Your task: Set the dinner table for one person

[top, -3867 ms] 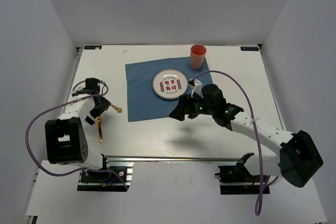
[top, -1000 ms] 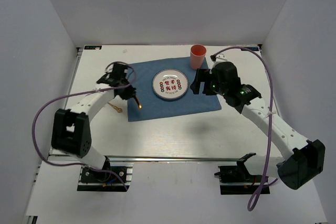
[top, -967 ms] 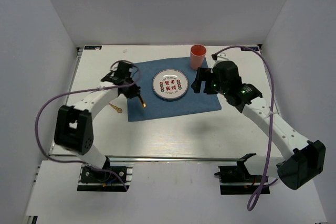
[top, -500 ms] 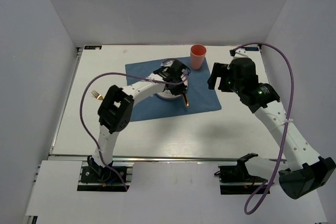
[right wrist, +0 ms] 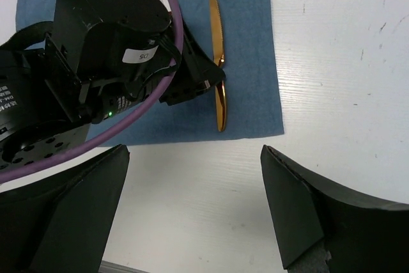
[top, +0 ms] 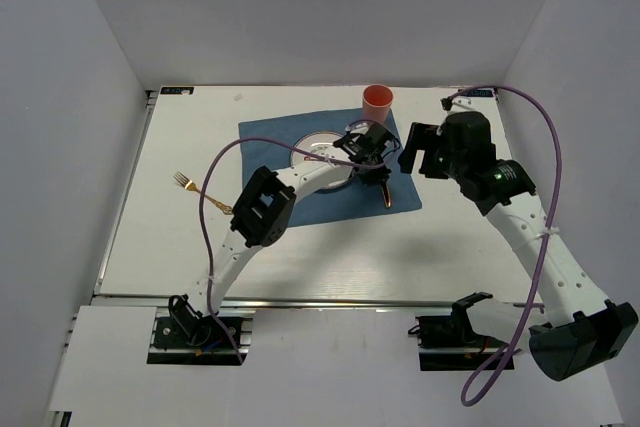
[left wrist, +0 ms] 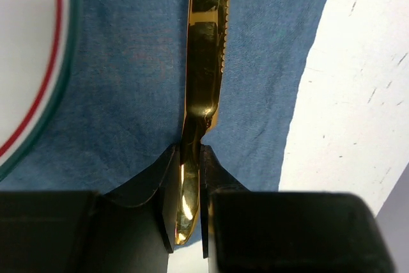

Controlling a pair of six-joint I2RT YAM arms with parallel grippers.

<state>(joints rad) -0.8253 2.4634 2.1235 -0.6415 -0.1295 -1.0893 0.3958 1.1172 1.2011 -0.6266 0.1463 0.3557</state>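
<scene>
My left gripper (top: 378, 176) reaches across to the right of the plate (top: 318, 144) and is shut on the handle of a gold knife (top: 387, 198). In the left wrist view the knife (left wrist: 206, 49) runs straight out from the gripper (left wrist: 190, 202) over the blue cloth (left wrist: 121, 107), serrated edge to the right; whether it touches the cloth I cannot tell. The right wrist view shows the knife (right wrist: 218, 62) near the cloth's right edge. My right gripper (top: 408, 152) hangs open just right of it, nothing between its fingers (right wrist: 70, 215). The dinner table (top: 450, 247) is white.
An orange cup (top: 378, 107) stands at the cloth's far right corner. A gold fork (top: 200, 190) lies on the white table left of the cloth. The left arm (top: 300, 177) crosses over the plate. Side walls close in the table.
The left arm has carried the knife from the left of the plate across to its right side. The right arm has pulled back to the right. The fork stays on the left.
</scene>
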